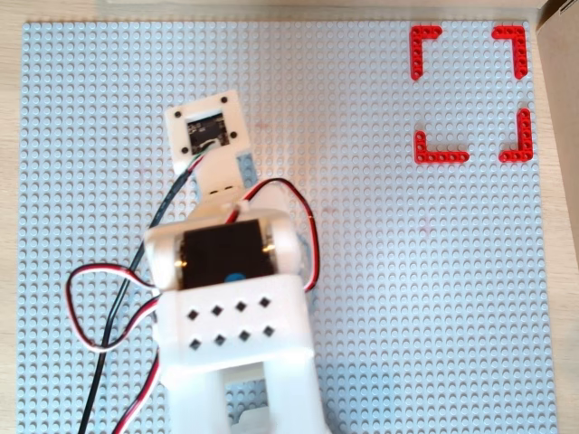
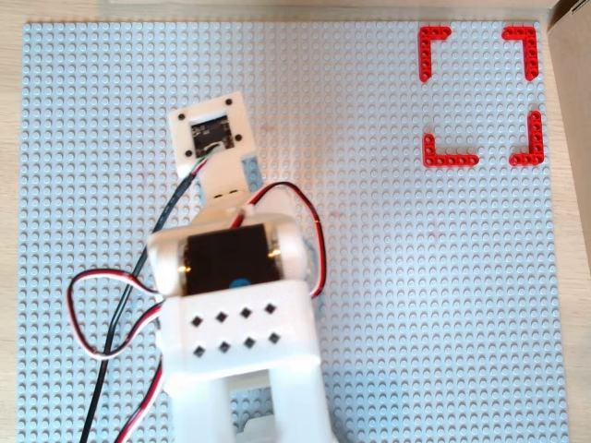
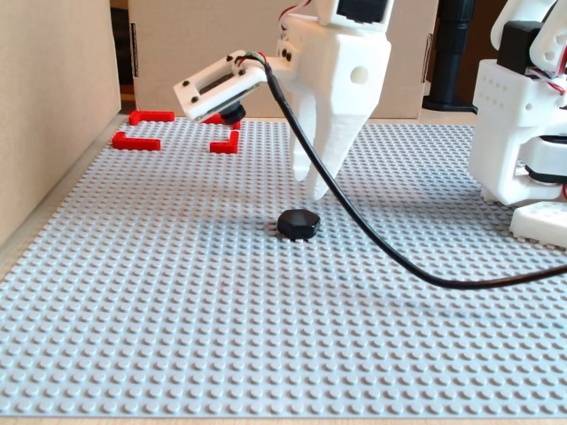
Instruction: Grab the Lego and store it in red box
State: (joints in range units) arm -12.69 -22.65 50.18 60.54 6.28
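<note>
Fingers [image 3: 317, 190] hanging just above the Lego [image 3: 298, 223], tip not touching; can't tell if they're parted or closed | Lego sitting flat on the grey studded baseplate [image 3: 177, 292], hidden under the arm in both overhead views | looking light, rigid, glossy, likely slippery: pinching across opposite flat sides | red box [image 1: 470, 93] waiting well apart, empty.
</note>
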